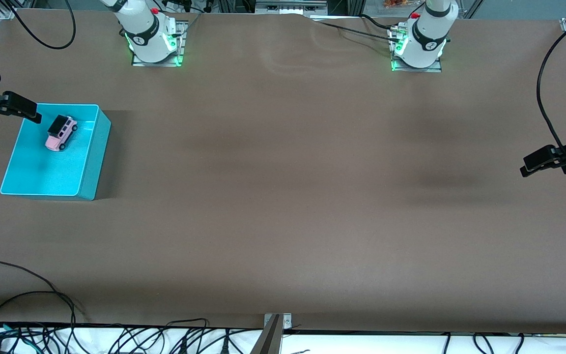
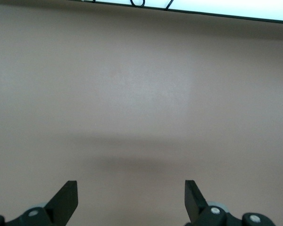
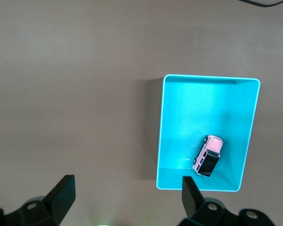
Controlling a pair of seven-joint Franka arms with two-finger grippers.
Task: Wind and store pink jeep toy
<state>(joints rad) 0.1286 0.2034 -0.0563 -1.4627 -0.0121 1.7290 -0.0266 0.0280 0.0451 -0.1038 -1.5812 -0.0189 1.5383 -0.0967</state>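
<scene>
The pink jeep toy (image 1: 60,133) lies inside the turquoise bin (image 1: 92,162), in the part of the bin closest to the robots' bases. It has a light pink body and a black roof. In the right wrist view the jeep (image 3: 208,155) sits on the bin's floor (image 3: 207,103). My right gripper (image 1: 28,111) is open and empty, up in the air by the bin's edge at the right arm's end of the table; its jaws (image 3: 127,194) stand wide apart. My left gripper (image 1: 526,166) is open and empty over bare table at the left arm's end, and shows in its own wrist view (image 2: 131,197).
The brown table (image 1: 283,196) stretches between the two arms. Black cables (image 1: 57,334) lie along the table's edge closest to the front camera. The arm bases (image 1: 153,42) stand along the edge opposite to it.
</scene>
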